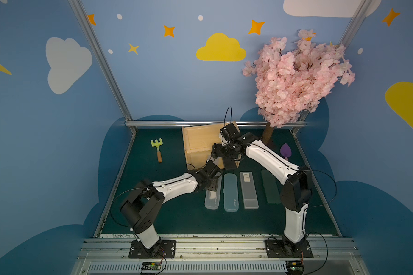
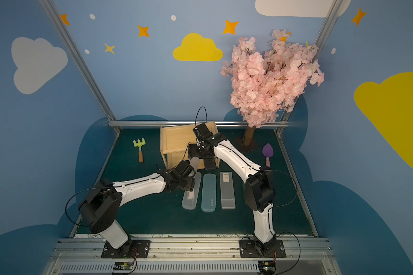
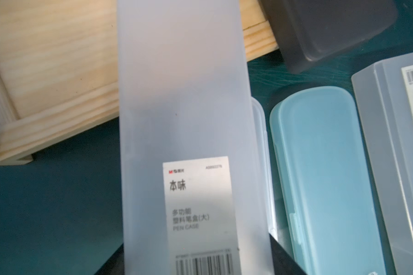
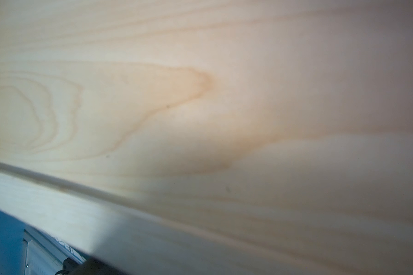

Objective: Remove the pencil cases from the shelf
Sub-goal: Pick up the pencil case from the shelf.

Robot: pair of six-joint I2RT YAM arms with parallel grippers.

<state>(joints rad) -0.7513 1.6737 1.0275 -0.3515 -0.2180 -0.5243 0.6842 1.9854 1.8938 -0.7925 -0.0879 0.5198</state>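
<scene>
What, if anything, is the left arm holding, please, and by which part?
A frosted pencil case, gripped by the left gripper at its labelled end, jaws on its long sides.

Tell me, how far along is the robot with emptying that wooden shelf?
Done: four plastic cases lie in a row on the green mat: clear rounded, light teal, frosted with barcode, dark green. In hand: the left pincer grips a second frosted labelled case. Left: a black case at the light wooden shelf's front, under the right arm.
</scene>
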